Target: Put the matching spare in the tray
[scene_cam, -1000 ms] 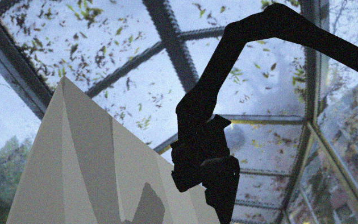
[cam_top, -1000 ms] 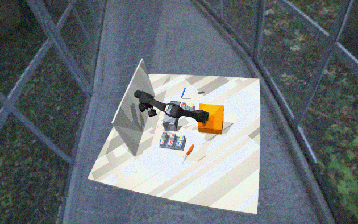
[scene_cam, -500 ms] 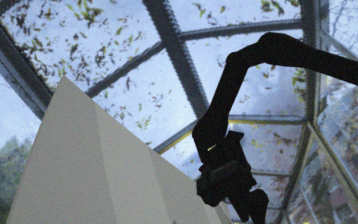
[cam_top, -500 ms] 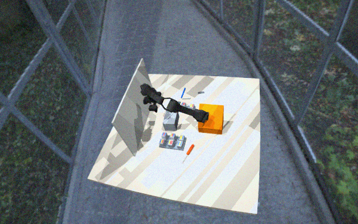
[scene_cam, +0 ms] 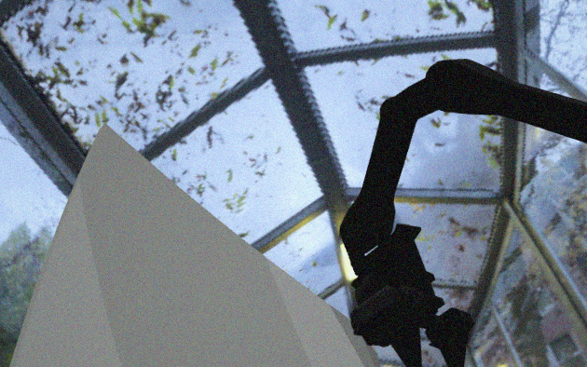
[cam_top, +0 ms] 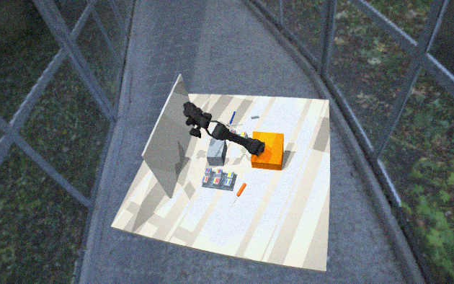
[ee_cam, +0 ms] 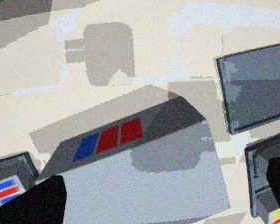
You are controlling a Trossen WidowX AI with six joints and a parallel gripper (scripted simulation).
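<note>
The mounted unit, a grey sloped block (cam_top: 215, 153) (ee_cam: 156, 185), shows blue, red, red bars on its back in the wrist view, left to right. My gripper (scene_cam: 435, 360) (ee_cam: 172, 180) is open and empty, above and behind the unit, fingers pointing down. The tray (ee_cam: 258, 92) is a shallow dark rectangle, bare where it shows. A rack of spares (cam_top: 218, 187) has several striped units; one spare (ee_cam: 7, 191) shows blue, red, blue stripes at the wrist view's left edge. A second rack (ee_cam: 251, 187) is partly behind a finger; a spare (cam_top: 244, 134) there is partly visible. Most stripes are too small to read in the top view.
A tall grey panel (cam_top: 166, 140) (scene_cam: 191, 261) stands behind the unit, close to the gripper. The arm's base is on an orange block (cam_top: 274, 144). An orange-handled screwdriver (cam_top: 241, 189), a blue stick (cam_top: 233, 117) and a small grey piece (cam_top: 255, 117) lie on the table.
</note>
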